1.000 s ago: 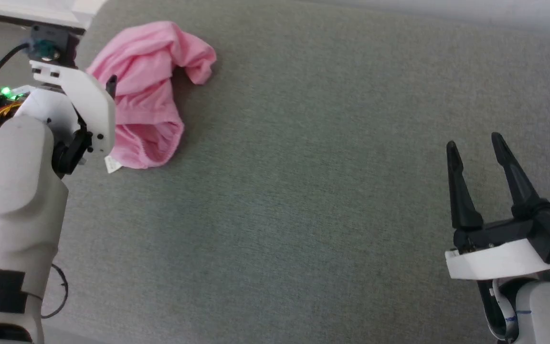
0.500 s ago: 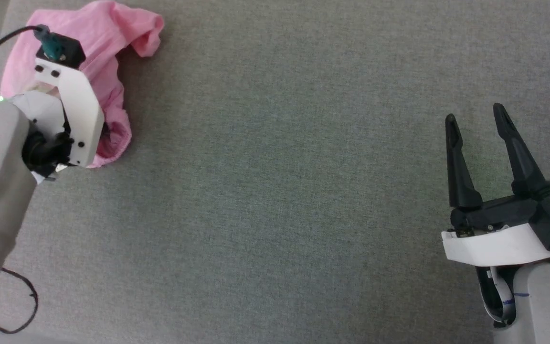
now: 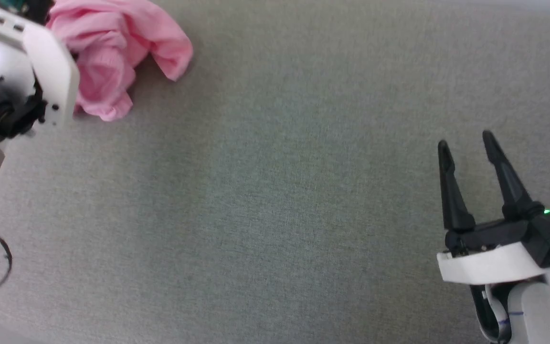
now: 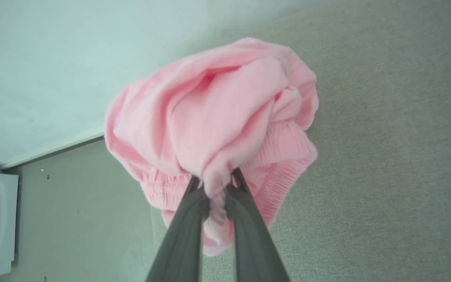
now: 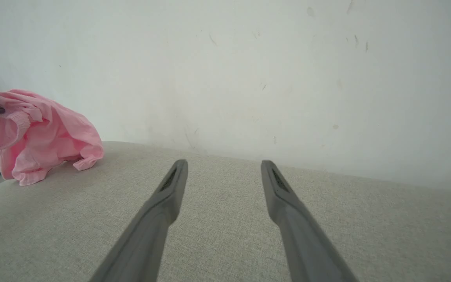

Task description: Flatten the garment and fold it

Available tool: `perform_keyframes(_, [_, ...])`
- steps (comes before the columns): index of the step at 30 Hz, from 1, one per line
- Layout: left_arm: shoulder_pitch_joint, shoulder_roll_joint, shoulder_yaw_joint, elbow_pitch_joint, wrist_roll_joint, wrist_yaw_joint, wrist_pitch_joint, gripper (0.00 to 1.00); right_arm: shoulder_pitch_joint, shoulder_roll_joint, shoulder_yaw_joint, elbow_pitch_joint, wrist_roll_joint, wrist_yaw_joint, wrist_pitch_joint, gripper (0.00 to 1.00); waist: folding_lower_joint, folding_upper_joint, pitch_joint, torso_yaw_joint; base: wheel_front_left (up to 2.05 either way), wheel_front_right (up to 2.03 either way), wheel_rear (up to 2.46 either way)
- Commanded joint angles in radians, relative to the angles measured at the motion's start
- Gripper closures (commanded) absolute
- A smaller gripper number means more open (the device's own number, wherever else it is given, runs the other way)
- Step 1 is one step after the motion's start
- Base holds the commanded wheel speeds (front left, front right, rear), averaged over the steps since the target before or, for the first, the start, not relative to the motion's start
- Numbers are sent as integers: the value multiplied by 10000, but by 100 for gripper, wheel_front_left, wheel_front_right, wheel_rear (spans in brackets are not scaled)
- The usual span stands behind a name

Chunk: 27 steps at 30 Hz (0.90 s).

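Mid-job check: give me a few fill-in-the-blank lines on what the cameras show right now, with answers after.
1. The left gripper is shut on the ____ garment.
2. The right gripper holds nothing and stands ____.
3. The garment sits toward the robot's ____ side of the grey surface.
Missing words: pink; open; left.

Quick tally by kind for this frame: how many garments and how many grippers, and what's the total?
pink shorts: 1
grippers: 2 (left gripper with fingers shut on the shorts; right gripper open, holding nothing, apart from them)
total: 3
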Motion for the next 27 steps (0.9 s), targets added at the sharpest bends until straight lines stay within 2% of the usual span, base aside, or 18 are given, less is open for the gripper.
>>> perform_keyframes(1, [-285,44,-201,-185,124,-5,-253,100,164,13,-18,32,101,-21,-47,0,1,0,-883,-19,0,0,0])
perform_keyframes(6, [-1115,-149,-1136,-1059,244,-5,-944,100,517,13,-45,57,297,-21,-47,0,1,0,-1481,-477,0,0,0])
perform_keyframes(12, [-1923,-618,-2306,-1840,457,-5,-1529,100,710,13,0,99,598,-21,-47,0,1,0,-1963,-1644,0,0,0])
perform_keyframes(20, [-2570,-1943,-3241,-2256,116,-5,-2314,100,936,13,-36,129,802,-21,-47,0,1,0,-2087,-3221,0,0,0])
perform_keyframes(27, [-1841,-3051,-4195,-1842,-344,-5,-2648,100,970,13,-96,115,960,-21,-47,0,1,0,-1764,-3826,0,0,0])
